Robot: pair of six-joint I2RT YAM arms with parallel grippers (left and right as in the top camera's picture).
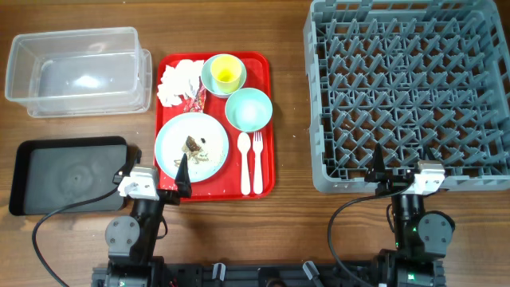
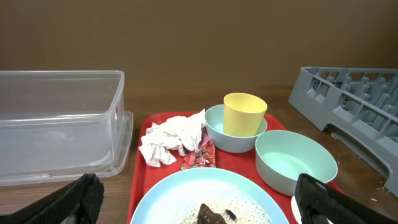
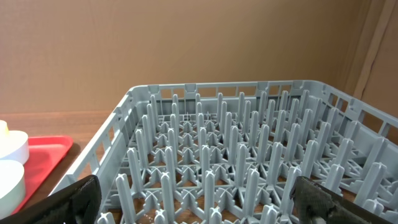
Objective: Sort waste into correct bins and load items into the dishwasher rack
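Observation:
On the red serving tray [image 1: 268, 143] lie a white napkin [image 1: 177, 80], a red wrapper [image 1: 196, 100], a yellow cup [image 1: 226, 74] inside a pale-blue bowl [image 1: 209, 76], a mint-green bowl [image 1: 249, 110], a white spoon [image 1: 244, 163] and fork [image 1: 257, 163], and a pale-blue plate [image 1: 171, 143] with brown scraps and crumbs [image 1: 194, 145]. My left gripper [image 1: 155, 171] is open and empty at the plate's [image 2: 180, 193] near edge. My right gripper [image 1: 402, 171] is open and empty at the grey rack's [image 1: 315, 104] near edge, facing its pegs [image 3: 205, 88].
The clear tub [image 1: 76, 76] stands at the back left and also shows in the left wrist view [image 2: 56, 118]. The black tray [image 1: 68, 171] lies in front of it, left of my left gripper. A brown wall stands behind the table.

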